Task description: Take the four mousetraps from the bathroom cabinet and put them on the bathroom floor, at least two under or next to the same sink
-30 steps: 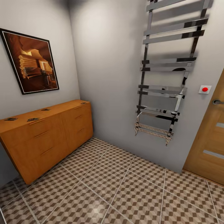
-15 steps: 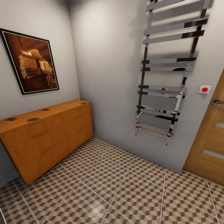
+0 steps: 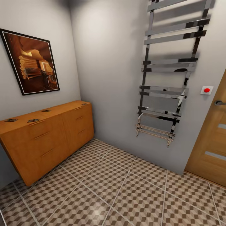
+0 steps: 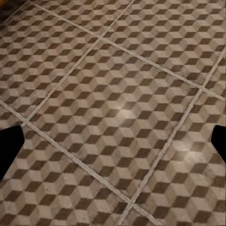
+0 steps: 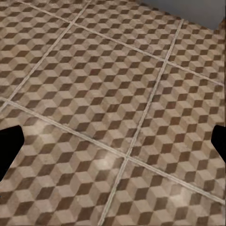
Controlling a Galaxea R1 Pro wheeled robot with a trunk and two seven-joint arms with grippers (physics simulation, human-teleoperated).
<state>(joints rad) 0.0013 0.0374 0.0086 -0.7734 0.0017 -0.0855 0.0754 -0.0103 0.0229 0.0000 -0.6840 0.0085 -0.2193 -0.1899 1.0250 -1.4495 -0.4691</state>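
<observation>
The long orange-brown cabinet (image 3: 47, 138) stands against the left wall in the head view. Several small flat mousetraps lie on its top: one at the near end (image 3: 11, 120), one beside it (image 3: 33, 120), one further along (image 3: 46, 110), one at the far end (image 3: 83, 104). The cube-patterned bathroom floor (image 3: 119, 188) spreads across the room. My left gripper (image 4: 113, 148) hangs open over bare tiles, its dark fingertips (image 4: 9, 150) at the picture's edges. My right gripper (image 5: 113, 148) is likewise open above the floor, nothing between its fingertips (image 5: 9, 148). The sink is out of view.
A chrome towel-rail ladder (image 3: 169, 78) hangs on the far wall. A wooden door (image 3: 212, 141) with a red button (image 3: 206, 90) beside it is at the right. A framed picture (image 3: 31, 62) hangs above the cabinet.
</observation>
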